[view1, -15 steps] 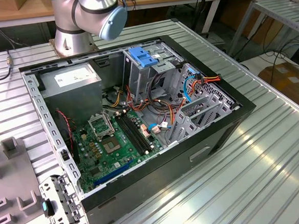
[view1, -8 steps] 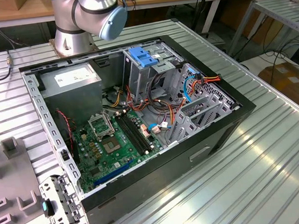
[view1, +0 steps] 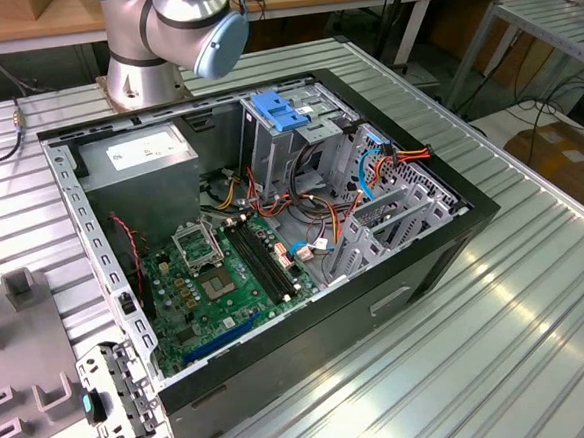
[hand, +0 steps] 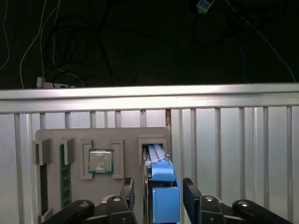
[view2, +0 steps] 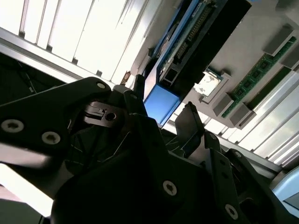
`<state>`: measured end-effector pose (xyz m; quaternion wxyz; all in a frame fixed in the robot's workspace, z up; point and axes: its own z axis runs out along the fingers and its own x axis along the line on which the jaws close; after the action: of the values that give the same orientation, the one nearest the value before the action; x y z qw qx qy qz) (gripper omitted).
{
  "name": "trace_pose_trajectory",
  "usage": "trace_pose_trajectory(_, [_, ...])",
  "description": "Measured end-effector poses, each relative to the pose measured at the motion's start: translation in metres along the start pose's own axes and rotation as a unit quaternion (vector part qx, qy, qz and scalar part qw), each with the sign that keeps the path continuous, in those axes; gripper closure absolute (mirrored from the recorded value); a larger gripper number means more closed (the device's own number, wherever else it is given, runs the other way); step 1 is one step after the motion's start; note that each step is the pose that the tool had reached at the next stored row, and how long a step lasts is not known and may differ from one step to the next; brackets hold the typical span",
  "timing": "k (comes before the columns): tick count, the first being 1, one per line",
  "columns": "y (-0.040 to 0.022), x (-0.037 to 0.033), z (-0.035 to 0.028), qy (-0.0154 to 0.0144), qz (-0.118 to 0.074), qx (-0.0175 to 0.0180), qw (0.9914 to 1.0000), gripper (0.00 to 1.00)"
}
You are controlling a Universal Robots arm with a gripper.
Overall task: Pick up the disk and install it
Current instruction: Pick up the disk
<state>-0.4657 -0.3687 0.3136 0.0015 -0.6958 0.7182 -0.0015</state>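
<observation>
Pincer [hand: 159, 189] wide in the first wrist view. Its black fingers [hand: 129, 189] straddle the disk [hand: 164, 203], one each side of the blue end tab. Small gap shows at one finger, the other sits just beside the tab; no clamp seen.

Going across from outside one finger:
- memory stick [hand: 63, 172] in a slot of the grey holder plate [hand: 126, 135], farthest from the pincer
- processor chip [hand: 100, 162] in a square pocket, nearer
- disk standing on edge in its own slot, right between the fingers, blue rail running away from the pincer
- past the other finger, bare slatted metal table [hand: 233, 149]

Beyond the table edge, well ahead of the pincer, loose cables [hand: 70, 51] on dark ground.

Second wrist view: blue tab between the fingers, dark disk body stretching away.

Exterior view: arm [view1: 193, 25] at the back, open computer case [view1: 416, 270] on the table, motherboard [view1: 216, 274] inside, pale blue bracket [view1: 279, 110] at the drive bay.
</observation>
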Motion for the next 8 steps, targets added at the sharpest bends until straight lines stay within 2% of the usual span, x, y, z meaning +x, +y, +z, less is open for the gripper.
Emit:
trace_pose_trajectory(5, [0.0000, 0.0000, 0.0000, 0.0001, 0.000, -0.0002, 1.00000, 0.46])
trace_pose_trajectory(8, [-0.0001, 0.0000, 0.0030, 0.0000, 0.000, -0.0001, 1.00000, 0.46])
